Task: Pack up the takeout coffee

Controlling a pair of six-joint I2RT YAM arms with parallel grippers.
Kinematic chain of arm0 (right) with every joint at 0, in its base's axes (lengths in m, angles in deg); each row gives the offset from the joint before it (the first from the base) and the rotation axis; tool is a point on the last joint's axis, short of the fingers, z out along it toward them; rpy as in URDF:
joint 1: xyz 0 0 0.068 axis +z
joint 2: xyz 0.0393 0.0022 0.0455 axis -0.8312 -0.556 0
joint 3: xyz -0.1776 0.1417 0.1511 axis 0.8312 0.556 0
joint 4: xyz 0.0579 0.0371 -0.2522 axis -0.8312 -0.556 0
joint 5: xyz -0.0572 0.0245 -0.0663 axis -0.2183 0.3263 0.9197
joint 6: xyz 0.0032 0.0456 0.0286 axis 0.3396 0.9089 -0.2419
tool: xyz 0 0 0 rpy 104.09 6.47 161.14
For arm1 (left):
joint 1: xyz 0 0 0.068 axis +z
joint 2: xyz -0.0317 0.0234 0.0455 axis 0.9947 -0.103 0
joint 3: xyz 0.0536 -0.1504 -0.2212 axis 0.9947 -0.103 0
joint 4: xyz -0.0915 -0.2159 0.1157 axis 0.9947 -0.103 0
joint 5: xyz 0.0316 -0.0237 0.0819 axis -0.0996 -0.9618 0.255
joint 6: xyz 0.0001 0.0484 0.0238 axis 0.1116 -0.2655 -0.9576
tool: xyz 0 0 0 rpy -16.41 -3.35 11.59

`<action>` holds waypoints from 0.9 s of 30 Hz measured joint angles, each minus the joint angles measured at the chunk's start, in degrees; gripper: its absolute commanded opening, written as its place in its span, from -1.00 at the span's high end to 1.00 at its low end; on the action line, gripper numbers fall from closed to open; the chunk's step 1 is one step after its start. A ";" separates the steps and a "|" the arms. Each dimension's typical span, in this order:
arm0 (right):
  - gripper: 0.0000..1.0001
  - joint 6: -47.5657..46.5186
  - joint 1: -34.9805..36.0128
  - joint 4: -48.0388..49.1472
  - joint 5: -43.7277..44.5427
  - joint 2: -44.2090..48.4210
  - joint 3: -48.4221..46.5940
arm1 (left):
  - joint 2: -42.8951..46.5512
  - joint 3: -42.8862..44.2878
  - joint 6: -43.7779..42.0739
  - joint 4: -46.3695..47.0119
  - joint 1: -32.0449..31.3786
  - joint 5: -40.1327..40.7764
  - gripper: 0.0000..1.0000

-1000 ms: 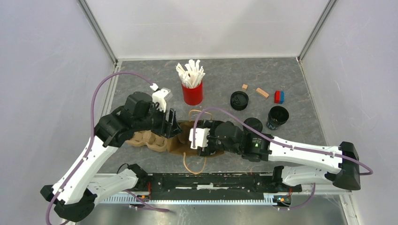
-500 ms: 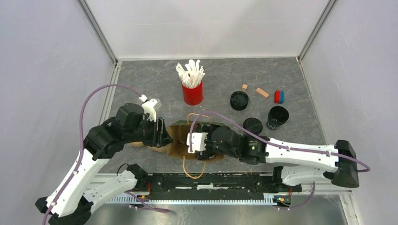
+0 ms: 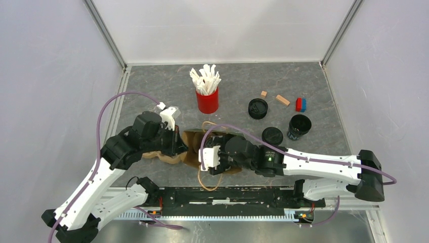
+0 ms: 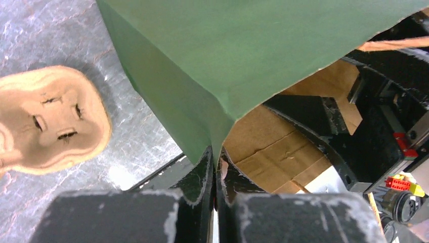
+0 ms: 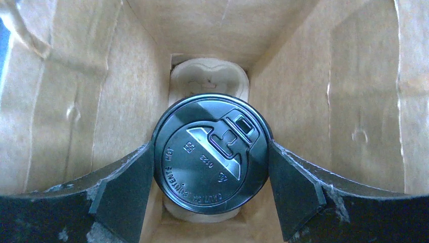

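Observation:
The takeout coffee (image 5: 210, 154), a black cup under a flat black lid, is held above a pulp carrier (image 5: 207, 76) inside the green paper bag (image 4: 253, 50). My right gripper (image 5: 210, 161) reaches into the bag, and its two fingers press against opposite sides of the lid. My left gripper (image 4: 216, 157) is shut on the bag's green edge near the mouth. In the top view the bag (image 3: 194, 143) lies between the two wrists, with the left gripper (image 3: 179, 145) at its left side. The right fingers are hidden inside the bag there.
A second pulp carrier (image 3: 157, 152) lies on the table left of the bag. Behind stand a red cup of white sticks (image 3: 207, 98), an open black cup (image 3: 299, 125), two loose black lids (image 3: 258, 108) (image 3: 272, 135), wooden blocks (image 3: 282, 100) and a red-blue block (image 3: 301, 104).
My left gripper has closed on the bag's edge. The right arm has slid a little further down into the bag.

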 measured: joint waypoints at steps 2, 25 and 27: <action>-0.66 -1.51 0.00 -0.33 -0.20 -0.76 -0.85 | 0.22 -0.52 -0.85 2.08 0.00 -0.81 0.92; -0.67 -13.16 -2.60 4.87 -1.49 -4.22 2.10 | 1.77 -7.26 -4.50 13.03 0.00 -5.40 0.75; -0.67 -14.14 -3.10 4.85 -2.36 -4.22 2.99 | 1.92 -7.74 -4.50 12.90 0.00 -5.66 0.78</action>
